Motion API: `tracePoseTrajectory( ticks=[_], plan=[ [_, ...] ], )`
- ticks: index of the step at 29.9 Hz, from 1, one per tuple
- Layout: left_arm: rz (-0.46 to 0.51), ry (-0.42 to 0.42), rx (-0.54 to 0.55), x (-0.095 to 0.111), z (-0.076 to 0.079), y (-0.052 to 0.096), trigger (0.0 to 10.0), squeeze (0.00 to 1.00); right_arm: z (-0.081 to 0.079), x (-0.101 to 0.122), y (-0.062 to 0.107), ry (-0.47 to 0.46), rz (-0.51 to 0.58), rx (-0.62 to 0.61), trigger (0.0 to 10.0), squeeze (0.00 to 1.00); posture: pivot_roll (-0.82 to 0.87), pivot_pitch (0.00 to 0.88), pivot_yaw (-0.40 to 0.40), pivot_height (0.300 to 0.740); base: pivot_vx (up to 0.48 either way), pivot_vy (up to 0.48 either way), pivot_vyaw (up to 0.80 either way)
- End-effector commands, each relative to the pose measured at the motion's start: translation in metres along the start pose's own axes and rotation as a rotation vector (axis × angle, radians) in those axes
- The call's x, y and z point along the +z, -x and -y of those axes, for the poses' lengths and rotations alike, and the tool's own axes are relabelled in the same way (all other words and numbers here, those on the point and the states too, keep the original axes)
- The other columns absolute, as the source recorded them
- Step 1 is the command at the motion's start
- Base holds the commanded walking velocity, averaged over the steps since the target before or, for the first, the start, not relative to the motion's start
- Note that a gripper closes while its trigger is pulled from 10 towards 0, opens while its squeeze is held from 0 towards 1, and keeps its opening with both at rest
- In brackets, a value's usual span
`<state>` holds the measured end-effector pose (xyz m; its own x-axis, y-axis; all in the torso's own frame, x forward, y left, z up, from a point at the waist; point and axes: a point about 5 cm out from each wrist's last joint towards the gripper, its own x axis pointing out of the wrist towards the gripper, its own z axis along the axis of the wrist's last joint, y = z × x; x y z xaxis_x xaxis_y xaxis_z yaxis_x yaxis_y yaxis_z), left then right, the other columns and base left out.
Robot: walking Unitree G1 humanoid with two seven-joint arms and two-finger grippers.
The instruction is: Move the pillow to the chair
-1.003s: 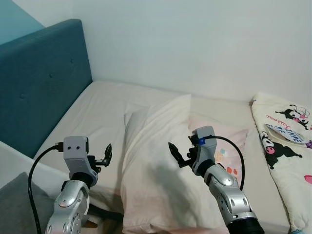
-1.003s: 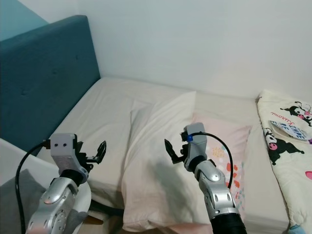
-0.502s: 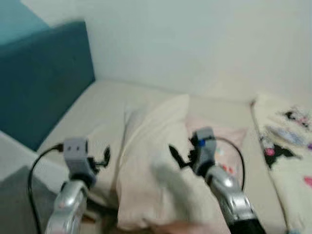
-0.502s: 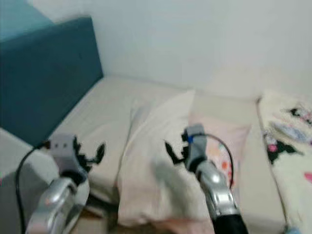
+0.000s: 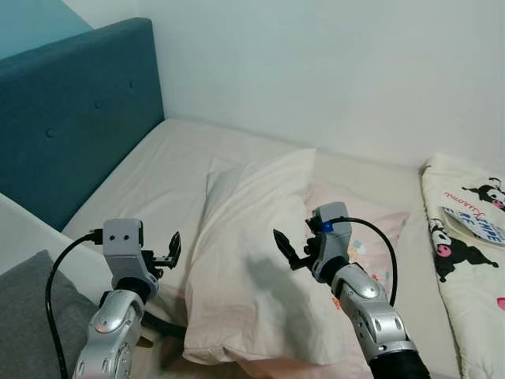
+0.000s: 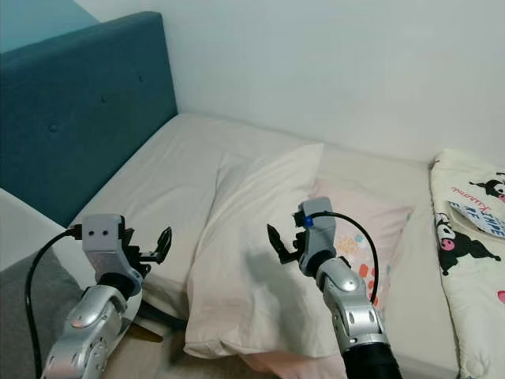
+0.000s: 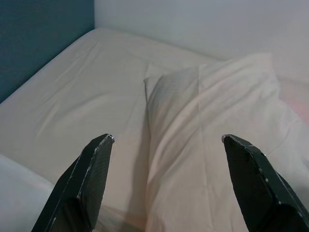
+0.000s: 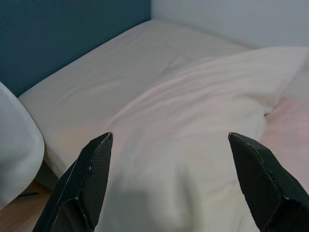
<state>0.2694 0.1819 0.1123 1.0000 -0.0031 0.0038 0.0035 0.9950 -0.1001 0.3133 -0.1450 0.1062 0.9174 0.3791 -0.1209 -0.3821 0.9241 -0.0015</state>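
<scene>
A cream pillow (image 5: 260, 260) lies lengthwise on the bed (image 5: 150, 181), its near end at the mattress edge, overlapping a pink pillow (image 5: 371, 229). The left gripper (image 5: 162, 254) and right gripper (image 5: 293, 254) hover spread wide, holding nothing. A cartoon blanket (image 5: 465, 237) lies right; a blue headboard (image 5: 71, 110) and white wall (image 5: 316, 71) enclose the bed

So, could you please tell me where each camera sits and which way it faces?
Left eye, right eye: on the head, looking down at the pillow on the bed; both arms, left pincer and right pincer show.
Left wrist: looks along its open fingers at the pillow.
Right wrist: likewise, fingers open.
All views share the pillow.
</scene>
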Motion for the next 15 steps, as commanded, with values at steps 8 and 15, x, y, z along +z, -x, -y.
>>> tracePoseTrajectory(
  ticks=[8, 15],
  plan=[
    [0.006, 0.045, -0.006, -0.003, -0.002, 0.003, 10.0, 0.0, 0.014, -0.007, 0.001, -0.097, -0.054, -0.103, 10.0, 0.0, -0.01, 0.0, -0.1, 0.715, 0.0, 0.0, 0.0],
    [0.011, 0.051, -0.011, -0.002, -0.001, 0.004, 10.0, 0.0, 0.02, -0.01, 0.001, -0.135, -0.065, -0.153, 10.0, 0.0, -0.01, 0.0, -0.102, 0.69, 0.0, 0.0, 0.0]
  ],
)
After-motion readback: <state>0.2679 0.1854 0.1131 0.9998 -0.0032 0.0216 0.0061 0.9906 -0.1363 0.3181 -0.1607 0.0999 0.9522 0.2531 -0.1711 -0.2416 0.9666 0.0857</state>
